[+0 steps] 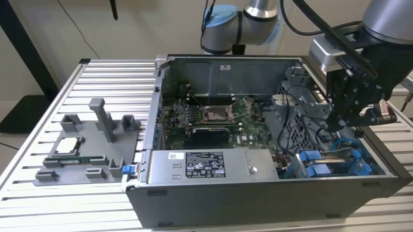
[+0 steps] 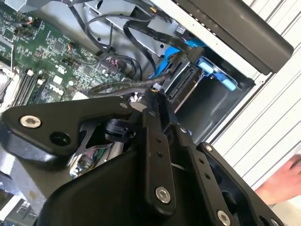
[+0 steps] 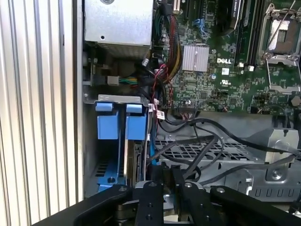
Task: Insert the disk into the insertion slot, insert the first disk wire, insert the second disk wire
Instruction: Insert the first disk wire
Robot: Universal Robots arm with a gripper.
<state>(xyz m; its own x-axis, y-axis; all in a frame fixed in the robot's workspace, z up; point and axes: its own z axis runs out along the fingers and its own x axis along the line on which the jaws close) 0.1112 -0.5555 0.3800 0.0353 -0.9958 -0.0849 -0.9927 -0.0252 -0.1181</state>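
An open computer case (image 1: 271, 193) is seen on a slatted metal desk (image 1: 110, 87), its motherboard (image 1: 213, 116) and grey power-supply box (image 1: 213, 164) laid bare. In the exterior view, the insertion slot (image 1: 335, 166) is found in the case's near corner toward the exterior view's right, marked by bright blue rails and tabs. The gripper (image 1: 335, 126) hangs just above and behind it, inside the case. In the first wrist view, the slot (image 3: 113, 99) is shown as a grey sheet-metal bay with two blue tabs side by side. What appears to be the disk (image 3: 137, 162) is seated edge-on within it, just beside the inner blue rail. Dark cables (image 3: 202, 136) are draped across the perforated metal next to the bay, and the gripper (image 3: 169, 172) is placed close to the disk's exposed end. In the second wrist view, the fingers (image 2: 151, 136) are seen drawn together to a narrow tip, with the gripper (image 2: 156, 96) set near the blue-framed bay (image 2: 221, 80) and touching or almost touching a braided cable (image 2: 120, 85). Whether anything is pinched between them cannot be told. On the desk toward the exterior view's left, right beside the case, a grey fixture (image 1: 96, 125) is stood.
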